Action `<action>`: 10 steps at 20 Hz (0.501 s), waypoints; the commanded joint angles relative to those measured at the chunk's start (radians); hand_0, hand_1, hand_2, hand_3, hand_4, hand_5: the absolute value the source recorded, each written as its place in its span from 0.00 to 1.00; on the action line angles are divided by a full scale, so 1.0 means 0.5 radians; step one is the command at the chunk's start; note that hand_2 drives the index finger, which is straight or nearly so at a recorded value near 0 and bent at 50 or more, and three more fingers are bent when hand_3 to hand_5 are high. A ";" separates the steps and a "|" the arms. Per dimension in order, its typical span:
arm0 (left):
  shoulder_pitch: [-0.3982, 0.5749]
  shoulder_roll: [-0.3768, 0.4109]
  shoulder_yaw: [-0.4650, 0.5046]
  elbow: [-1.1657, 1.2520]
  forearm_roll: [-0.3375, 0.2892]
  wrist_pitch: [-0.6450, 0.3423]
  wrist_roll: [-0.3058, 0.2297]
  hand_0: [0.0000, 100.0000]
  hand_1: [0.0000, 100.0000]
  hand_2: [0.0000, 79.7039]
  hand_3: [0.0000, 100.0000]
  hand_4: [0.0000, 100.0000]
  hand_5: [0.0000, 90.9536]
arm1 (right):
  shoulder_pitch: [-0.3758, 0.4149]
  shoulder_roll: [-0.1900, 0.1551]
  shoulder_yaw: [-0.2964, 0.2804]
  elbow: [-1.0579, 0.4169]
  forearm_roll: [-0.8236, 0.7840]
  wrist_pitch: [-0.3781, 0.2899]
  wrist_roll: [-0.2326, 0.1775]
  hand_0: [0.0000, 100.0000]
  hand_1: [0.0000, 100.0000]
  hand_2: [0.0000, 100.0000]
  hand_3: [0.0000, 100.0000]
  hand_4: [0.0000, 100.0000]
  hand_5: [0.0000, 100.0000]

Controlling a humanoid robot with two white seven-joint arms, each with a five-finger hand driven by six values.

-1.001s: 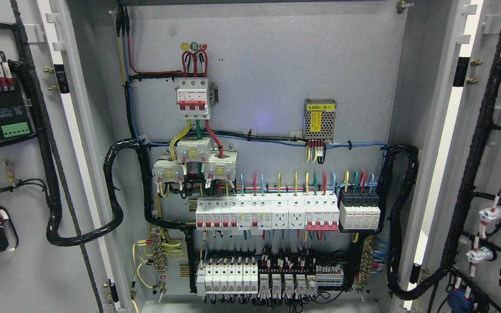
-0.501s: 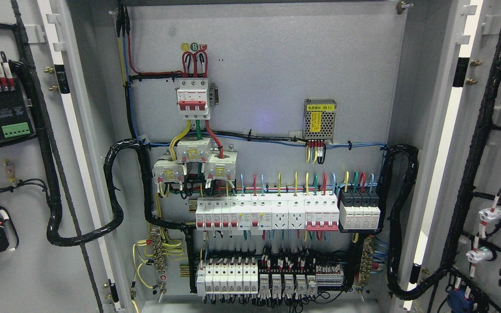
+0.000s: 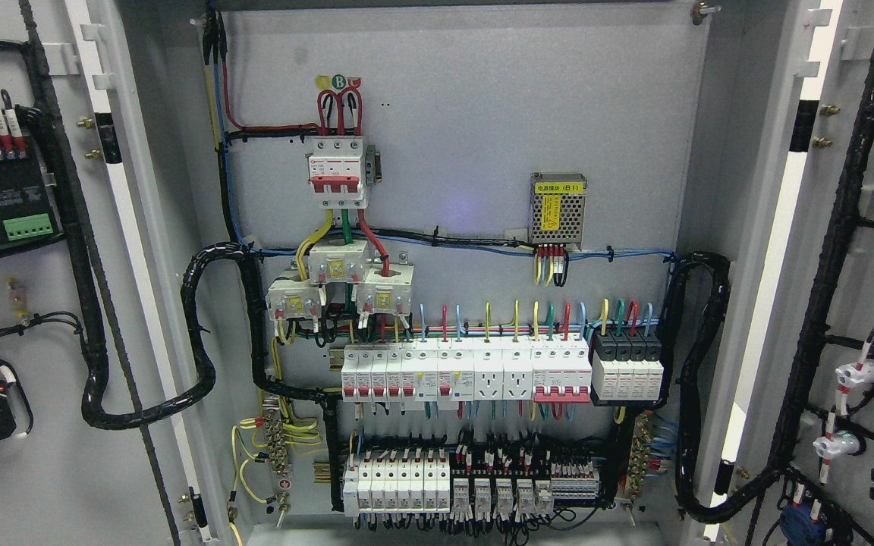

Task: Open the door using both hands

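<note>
Neither hand nor arm shows in the head view, so whether the fingers are spread or curled cannot be told, and places cannot be given from a hand; they are given from the cabinet's middle instead.

Both doors stand swung wide. The left door (image 3: 42,303) fills the left edge, its inner face toward the camera, carrying a black module with a green terminal strip (image 3: 26,225) and a thick black cable loom (image 3: 88,318) that curves down and across into the cabinet. The right door (image 3: 862,288) fills the right edge, likewise inner face out, with black wiring and white fittings (image 3: 854,375) fixed to it.

Between them the back panel (image 3: 482,114) is open to view. High and left of centre sits a white breaker with a red bar (image 3: 338,171), with three white blocks (image 3: 338,284) just below it. To the right hangs a small mesh-cased unit with a yellow label (image 3: 558,208). Lower down a row of white breakers (image 3: 467,371) runs across, ending in black-topped modules (image 3: 628,364) on the right. Under that lies a second row of white and black parts (image 3: 467,485), near the bottom edge.
</note>
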 commanded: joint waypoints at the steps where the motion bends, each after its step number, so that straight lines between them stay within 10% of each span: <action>1: -0.148 -0.097 0.042 0.822 -0.017 0.023 0.028 0.00 0.00 0.00 0.00 0.04 0.00 | -0.288 0.269 -0.033 0.878 0.019 0.269 -0.035 0.00 0.00 0.00 0.00 0.00 0.00; 5: -0.209 -0.140 0.036 1.077 -0.056 0.032 0.034 0.00 0.00 0.00 0.00 0.04 0.00 | -0.392 0.294 -0.027 0.961 0.086 0.536 -0.249 0.00 0.00 0.00 0.00 0.00 0.00; 10: -0.264 -0.207 0.030 1.225 -0.066 0.175 0.031 0.00 0.00 0.00 0.00 0.04 0.00 | -0.481 0.382 -0.036 1.071 0.283 0.775 -0.332 0.00 0.00 0.00 0.00 0.00 0.00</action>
